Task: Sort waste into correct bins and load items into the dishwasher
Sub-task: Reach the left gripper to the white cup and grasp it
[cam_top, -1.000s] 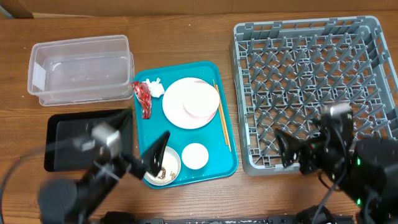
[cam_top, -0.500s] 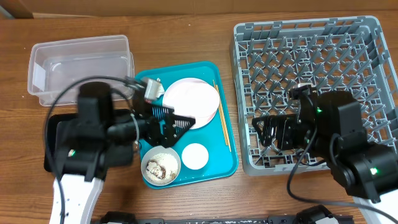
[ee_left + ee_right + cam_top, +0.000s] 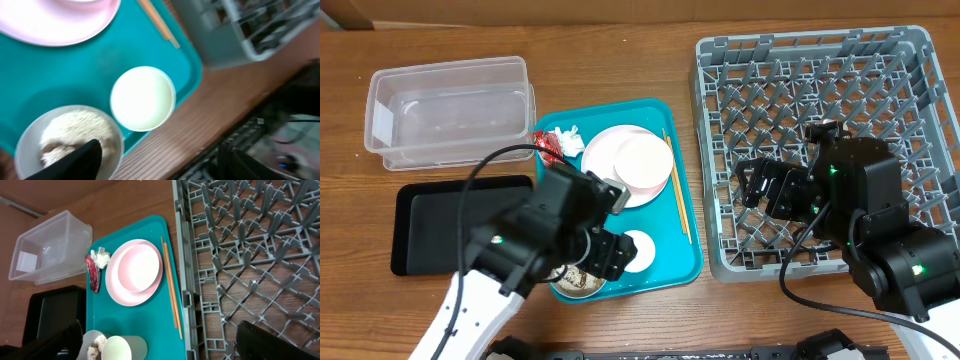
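Rice bowl [image 3: 116, 145] sits on the teal tray [image 3: 665, 262] directly beneath the left tool [image 3: 600, 258], which has swung off the plate [image 3: 620, 165] and now poses one finger [image 3: 80, 157] above the scraps [image 3: 65, 130]; whether it grasps cannot be told, so emptying appears next.

White cup [image 3: 142, 98] upright, just beside off-white bowl [image 3: 114, 140] holding rice scraps [image 3: 70, 127]

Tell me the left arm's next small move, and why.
Probably lower the left gripper and close on the bowl rim: it hangs part open well above the rice inside, and those scraps likely need binning before the bowl is racked.
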`<action>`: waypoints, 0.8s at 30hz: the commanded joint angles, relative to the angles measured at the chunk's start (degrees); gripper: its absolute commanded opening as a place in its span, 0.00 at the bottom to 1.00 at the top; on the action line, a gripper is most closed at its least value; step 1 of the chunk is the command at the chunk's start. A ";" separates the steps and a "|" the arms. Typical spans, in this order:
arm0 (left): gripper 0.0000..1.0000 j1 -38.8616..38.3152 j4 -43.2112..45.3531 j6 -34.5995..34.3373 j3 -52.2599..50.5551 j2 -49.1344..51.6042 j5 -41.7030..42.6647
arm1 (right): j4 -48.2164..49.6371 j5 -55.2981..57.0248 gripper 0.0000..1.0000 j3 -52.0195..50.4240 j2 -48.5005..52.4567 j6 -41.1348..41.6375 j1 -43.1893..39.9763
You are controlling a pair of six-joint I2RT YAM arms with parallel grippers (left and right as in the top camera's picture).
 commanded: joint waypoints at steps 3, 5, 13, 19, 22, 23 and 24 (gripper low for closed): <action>0.79 -6.32 0.33 -6.05 0.37 6.03 -12.50 | -0.33 0.72 1.00 1.11 -0.04 0.74 -0.33; 0.79 -7.21 0.31 -6.58 0.37 9.18 -13.94 | -1.05 0.72 1.00 1.11 -0.04 0.74 -0.33; 0.72 -7.48 2.03 -6.56 0.37 25.00 -13.90 | -4.37 0.74 1.00 1.11 -0.04 0.70 -0.33; 0.05 -7.39 2.45 -6.56 0.50 30.71 -11.10 | -4.70 0.76 1.00 1.11 -0.04 0.70 -0.33; 0.04 -6.82 1.09 -7.52 2.80 30.16 -10.88 | -4.59 0.76 1.00 1.11 -0.04 0.72 -0.33; 0.04 -6.60 0.48 -7.58 4.17 29.77 -10.93 | -4.33 0.76 1.00 1.11 -0.04 0.72 -0.33; 0.04 -6.49 -0.11 -7.56 5.49 29.27 -10.95 | -4.09 0.74 1.00 1.11 -0.04 0.72 -0.33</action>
